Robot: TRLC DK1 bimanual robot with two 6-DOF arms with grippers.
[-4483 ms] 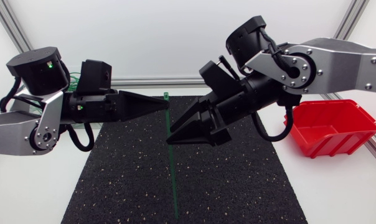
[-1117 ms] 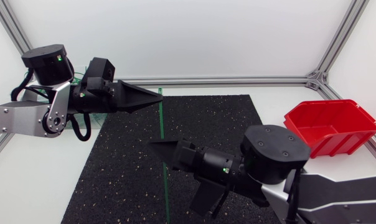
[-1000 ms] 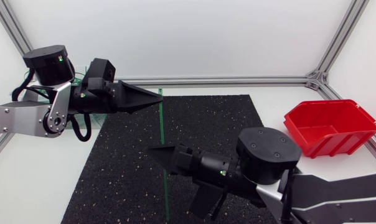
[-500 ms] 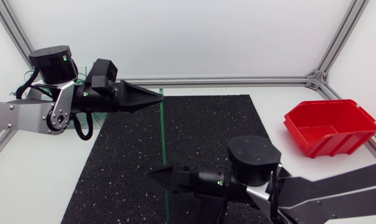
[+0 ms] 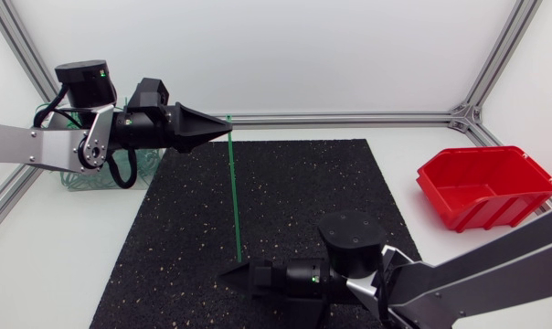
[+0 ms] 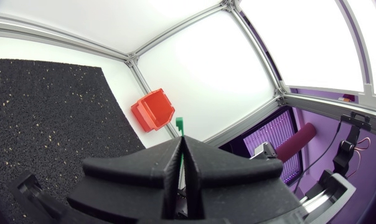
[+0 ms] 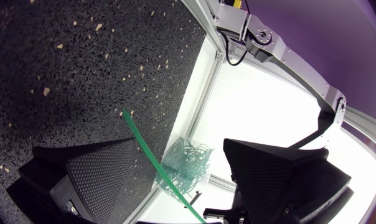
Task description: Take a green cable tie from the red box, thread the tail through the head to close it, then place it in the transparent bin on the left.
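A long green cable tie (image 5: 233, 192) hangs straight down over the black mat (image 5: 331, 192). My left gripper (image 5: 219, 131) is shut on it just below its head (image 6: 180, 122), which pokes out past the fingertips in the left wrist view. My right gripper (image 5: 242, 273) is low over the mat's near edge, at the tie's tail. In the right wrist view the tail (image 7: 141, 146) runs between that gripper's open fingers (image 7: 94, 177), close to one of them. The red box (image 5: 486, 185) stands at the right. The transparent bin (image 5: 89, 174) sits behind my left arm.
The bin holds several green ties (image 7: 187, 163). An aluminium frame (image 5: 349, 118) borders the white table at the back and sides. My right arm crosses the near right corner of the mat.
My right gripper has slid down along the tie towards the table's near edge, to its tail. My left gripper, still holding the tie, has shifted slightly back and left.
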